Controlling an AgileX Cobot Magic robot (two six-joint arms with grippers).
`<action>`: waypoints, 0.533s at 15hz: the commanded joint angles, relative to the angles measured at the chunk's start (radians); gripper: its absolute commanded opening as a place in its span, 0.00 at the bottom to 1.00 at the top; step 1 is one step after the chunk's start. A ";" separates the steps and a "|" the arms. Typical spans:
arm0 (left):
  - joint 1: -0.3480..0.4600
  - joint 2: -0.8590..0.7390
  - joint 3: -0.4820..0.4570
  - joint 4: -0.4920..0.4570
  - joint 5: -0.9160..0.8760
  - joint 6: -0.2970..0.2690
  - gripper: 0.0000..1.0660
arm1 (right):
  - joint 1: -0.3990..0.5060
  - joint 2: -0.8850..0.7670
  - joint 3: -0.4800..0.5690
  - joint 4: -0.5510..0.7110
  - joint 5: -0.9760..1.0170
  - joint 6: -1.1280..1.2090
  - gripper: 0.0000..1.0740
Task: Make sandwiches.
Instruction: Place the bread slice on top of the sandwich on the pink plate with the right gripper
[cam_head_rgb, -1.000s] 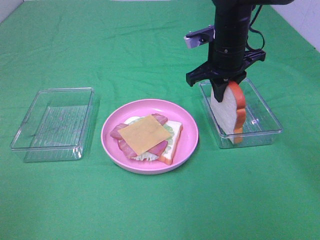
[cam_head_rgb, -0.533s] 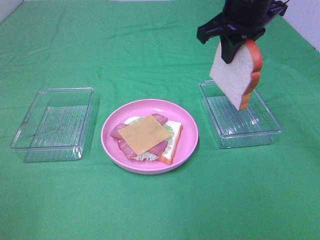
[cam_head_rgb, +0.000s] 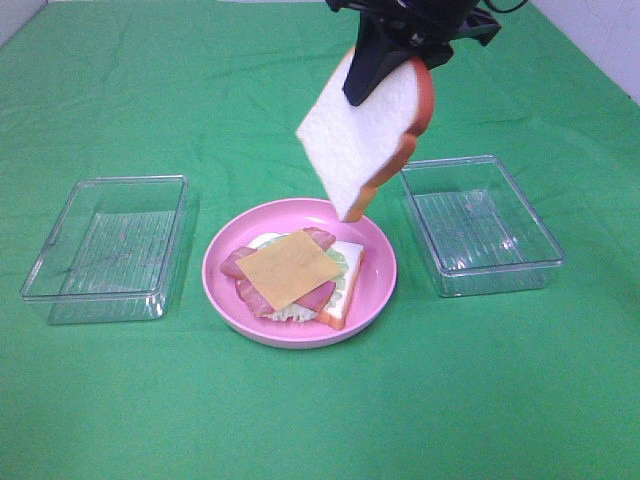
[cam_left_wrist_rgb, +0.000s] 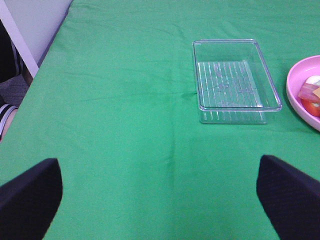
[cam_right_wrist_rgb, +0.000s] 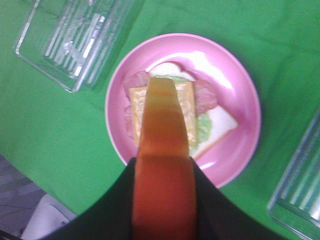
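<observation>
In the exterior high view we see the right arm reaching down from the top edge, its right gripper (cam_head_rgb: 385, 62) clamped on the upper end of a bread slice (cam_head_rgb: 362, 135) with an orange-brown crust. The slice hangs tilted in the air, its lower corner above the far rim of the pink plate (cam_head_rgb: 375, 290), not touching anything. On the plate lies the open sandwich (cam_head_rgb: 295, 272): a bottom bread slice, lettuce, bacon strips and a yellow cheese square (cam_head_rgb: 288, 270) on top. A clear tray (cam_head_rgb: 110, 247) sits left of the plate and a second clear tray (cam_head_rgb: 482, 223) sits right of it, all on the green cloth (cam_head_rgb: 320, 420). The left arm is out of this view. In the left wrist view we see the left gripper (cam_left_wrist_rgb: 160, 192) with its two dark fingers (cam_left_wrist_rgb: 30, 192) spread wide apart above bare cloth, holding nothing; the left tray and the plate's edge lie farther off. In the right wrist view we look along the crust edge of the held slice, pinched between the dark fingers (cam_right_wrist_rgb: 207, 210), directly above the cheese on the plate.
</observation>
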 joint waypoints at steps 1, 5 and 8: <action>0.001 -0.013 0.001 -0.005 -0.002 0.001 0.95 | 0.002 0.076 0.003 0.118 -0.029 -0.035 0.00; 0.001 -0.013 0.001 -0.005 -0.002 0.001 0.95 | 0.043 0.158 0.003 0.142 -0.048 -0.049 0.00; 0.001 -0.013 0.001 -0.005 -0.002 0.001 0.95 | 0.122 0.212 0.003 0.133 -0.106 -0.073 0.00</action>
